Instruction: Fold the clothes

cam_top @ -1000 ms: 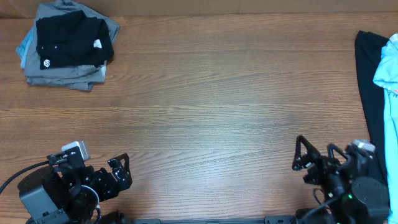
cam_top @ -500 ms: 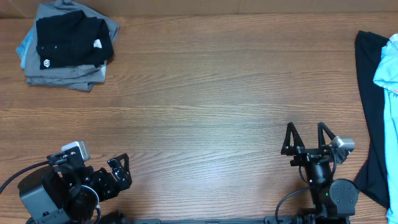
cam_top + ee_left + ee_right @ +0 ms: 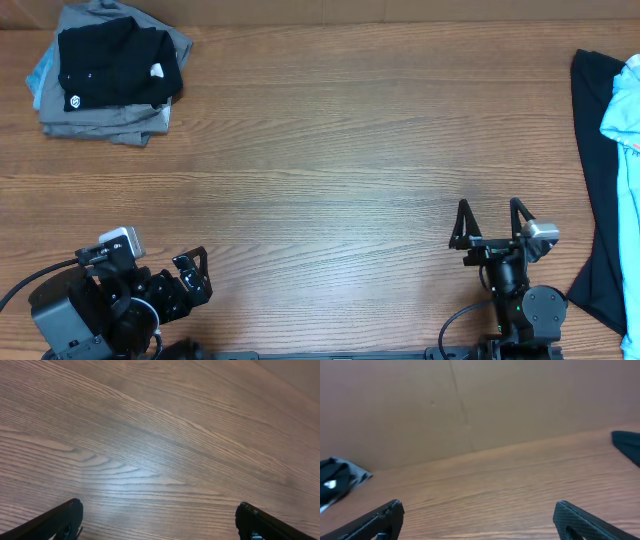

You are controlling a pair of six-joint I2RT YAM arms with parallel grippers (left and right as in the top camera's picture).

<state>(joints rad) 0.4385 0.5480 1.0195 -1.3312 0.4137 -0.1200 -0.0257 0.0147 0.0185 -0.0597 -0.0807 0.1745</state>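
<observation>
While both arms are held well above the table at its near edge, we record neither one holding anything. Left gripper [image 3: 196,274]: fingers spread wide, only bare wood between the black tips in its wrist view. Right gripper [image 3: 490,212]: likewise released, jaws well apart, pointing toward the far edge.

Clothes lie in two places. A folded stack [image 3: 108,125] sits in the far left corner, well apart from both grippers — black shirt [image 3: 118,62] on top with a small round white logo [image 3: 75,102], grey fabric beneath, a light blue edge [image 3: 38,85] showing on its left side. At the right edge a black garment [image 3: 590,130] lies unfolded and partly out of frame, a light blue garment [image 3: 625,110] over it; its lower end comes down near the right arm's base.

Between the grippers and either pile we see only open wood.

Surface: brown wood grain running left to right, a soft glare patch [image 3: 125,472] in the left wrist view. Room: the right wrist view shows a plain brown wall [image 3: 520,400] behind the far edge, a thin dark line [image 3: 459,395] running down it — the stack and the black garment show blurred at that view's two sides.
</observation>
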